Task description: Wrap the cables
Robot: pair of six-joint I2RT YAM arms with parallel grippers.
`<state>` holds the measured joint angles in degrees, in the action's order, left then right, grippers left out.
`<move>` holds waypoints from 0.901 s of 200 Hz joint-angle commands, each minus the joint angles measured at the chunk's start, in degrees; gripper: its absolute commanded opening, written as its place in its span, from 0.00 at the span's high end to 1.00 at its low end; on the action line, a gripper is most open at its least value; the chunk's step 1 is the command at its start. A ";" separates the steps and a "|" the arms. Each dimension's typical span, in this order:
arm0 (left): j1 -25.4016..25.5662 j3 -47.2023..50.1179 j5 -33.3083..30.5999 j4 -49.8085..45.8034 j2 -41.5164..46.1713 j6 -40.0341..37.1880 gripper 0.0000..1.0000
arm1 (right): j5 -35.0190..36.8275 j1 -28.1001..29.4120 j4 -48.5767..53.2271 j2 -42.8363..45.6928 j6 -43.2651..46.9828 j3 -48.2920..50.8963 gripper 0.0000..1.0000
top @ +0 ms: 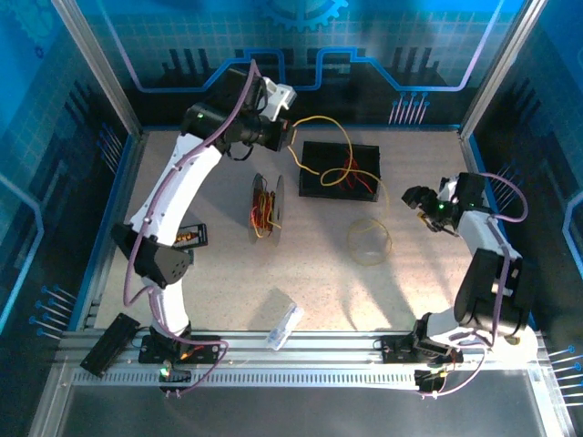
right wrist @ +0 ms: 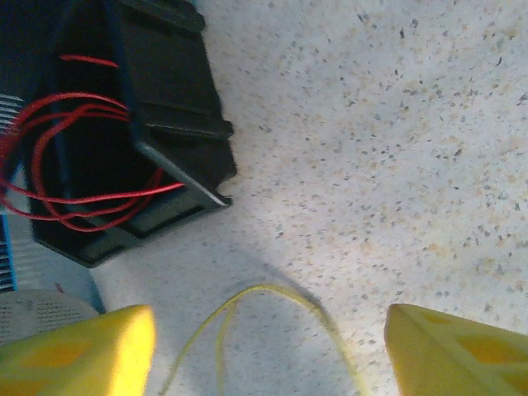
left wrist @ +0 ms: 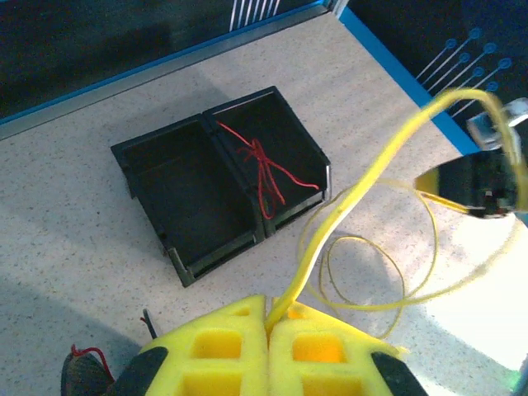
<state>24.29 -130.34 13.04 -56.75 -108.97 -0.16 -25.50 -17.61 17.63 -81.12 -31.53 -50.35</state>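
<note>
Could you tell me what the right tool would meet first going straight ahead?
Most likely the yellow cable on the table, just ahead between its open fingers; depth is unclear.

You have yellow cable (left wrist: pixel 388 157) pinched in left gripper (left wrist: pixel 268 318). It rises, arcs over black bin (left wrist: pixel 173 190), drops into loose coil (top: pixel 369 241) flat on bench (top: pixel 219 291). Your red cables (left wrist: pixel 262 165): thin tangle in bin's right compartment, seen from left wrist. More red and yellow turns wound on upright spool (top: pixel 265 208).
</note>
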 commanded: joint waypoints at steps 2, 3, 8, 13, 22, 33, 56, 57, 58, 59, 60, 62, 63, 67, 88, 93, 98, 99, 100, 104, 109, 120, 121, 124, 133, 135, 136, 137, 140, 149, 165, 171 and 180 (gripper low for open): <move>0.29 -5.86 -3.68 -4.08 -2.51 -0.37 1.00 | 2.32 0.66 4.29 9.45 2.05 -2.58 0.08; 0.26 -6.00 -3.66 -4.16 -2.62 -0.32 1.00 | 2.35 0.65 4.45 9.82 2.07 -2.61 0.07; 0.51 -6.73 -3.63 -4.60 -3.09 -0.28 1.00 | 2.03 0.81 5.00 11.45 2.32 -3.01 0.04; 0.82 -7.31 -3.62 -4.89 -3.46 -0.28 1.00 | 1.33 1.03 5.09 12.93 2.42 -3.24 0.03; 1.33 -8.03 -3.85 -5.19 -3.85 -0.43 1.00 | 0.02 1.71 4.43 15.50 2.43 -3.80 0.01; 1.93 -8.54 -3.91 -5.30 -3.99 -0.45 1.00 | -2.02 3.56 3.25 17.31 3.34 -5.27 0.03; 2.99 -8.68 -4.03 -5.95 -4.06 -0.88 1.00 | -4.50 11.58 1.16 16.54 6.99 -11.00 0.10; 2.97 -8.69 -4.09 -5.98 -4.06 -0.88 1.00 | -4.53 12.09 1.12 16.44 7.17 -11.31 0.11; 3.01 -8.65 -4.17 -6.03 -3.97 -0.93 1.00 | -4.59 12.47 1.11 16.40 7.40 -11.59 0.11; 3.07 -8.63 -4.17 -6.06 -3.97 -0.96 1.00 | -4.71 12.84 1.06 16.28 7.64 -11.82 0.11; 3.10 -8.62 -4.16 -6.16 -3.97 -1.01 1.00 | -4.81 13.25 0.99 16.18 7.94 -12.07 0.12; 3.14 -8.61 -4.21 -6.28 -3.97 -1.05 1.00 | -5.11 13.99 0.72 15.95 8.43 -12.54 0.13; 3.18 -8.61 -4.31 -6.36 -3.97 -1.06 1.00 | -5.27 14.39 0.55 15.84 8.73 -12.74 0.14; 3.34 -8.48 -4.66 -6.62 -3.97 -1.19 1.00 | -5.69 15.97 -0.14 15.47 9.87 -13.56 0.18; 4.43 -8.09 -6.51 -8.44 -3.74 -2.78 1.00 | -2.27 23.23 4.08 11.78 17.86 -21.41 0.22; 4.76 -7.88 -6.78 -8.74 -3.51 -3.26 1.00 | -0.75 24.60 5.80 10.93 20.07 -23.38 0.21; 4.98 -7.41 -6.87 -8.89 -3.16 -3.60 1.00 | 0.49 25.88 7.35 10.10 22.40 -25.17 0.21; 5.06 -7.31 -6.88 -8.90 -3.08 -3.61 1.00 | 0.86 26.05 7.65 9.88 22.84 -25.51 0.21; 5.11 -7.21 -6.84 -8.90 -3.00 -3.70 1.00 | 1.18 26.27 7.93 9.77 23.27 -25.81 0.21; 5.33 -6.63 -6.90 -8.88 -2.64 -3.90 1.00 | 2.37 27.08 8.86 9.19 24.91 -26.99 0.21; 5.49 -6.04 -6.97 -8.70 -2.15 -4.20 1.00 | 3.65 27.77 9.63 8.58 26.42 -28.19 0.20; 5.98 -4.43 -6.98 -8.11 -1.02 -4.73 1.00 | 4.32 28.66 10.77 7.27 29.44 -30.32 0.19; 6.00 -4.32 -6.98 -8.02 -0.91 -4.79 1.00 | 4.23 28.76 10.89 7.11 29.74 -30.51 0.19; 6.15 -3.92 -7.12 -7.84 -0.69 -4.84 1.00 | 4.05 28.99 11.20 6.67 30.45 -31.10 0.19; 6.44 -3.07 -7.10 -7.29 -0.08 -5.09 1.00 | 3.66 29.44 12.10 5.12 32.09 -32.83 0.18; 6.51 -2.96 -7.07 -7.25 0.01 -5.10 1.00 | 3.62 29.57 12.37 4.68 32.39 -33.33 0.18; 6.53 -2.93 -7.07 -7.20 0.04 -5.11 1.00 | 3.57 29.70 12.49 4.50 32.53 -33.55 0.18; 6.54 -2.87 -7.02 -7.13 0.14 -5.15 1.00 | 3.55 29.80 12.72 4.27 32.78 -33.79 0.19; 6.62 -2.75 -7.01 -7.00 0.16 -5.19 1.00 | 3.51 29.86 13.05 3.97 33.23 -34.30 0.19; 6.81 -2.70 -6.98 -6.88 0.25 -5.33 1.00 | 4.25 30.70 15.32 1.72 35.08 -36.84 0.21; 7.29 -2.63 -6.98 -6.68 0.33 -5.55 1.00 | 7.14 31.73 18.23 -1.64 36.65 -40.28 0.22; 7.47 -2.63 -6.90 -6.71 0.33 -5.59 1.00 | 8.03 31.84 19.17 -2.73 36.88 -41.45 0.22; 7.77 -2.48 -6.89 -6.71 0.40 -5.72 1.00 | 8.78 31.92 19.91 -4.12 37.05 -42.36 0.24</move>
<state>31.09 -133.32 6.74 -63.40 -111.33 -4.49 -20.95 13.21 30.92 -81.69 0.62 -89.17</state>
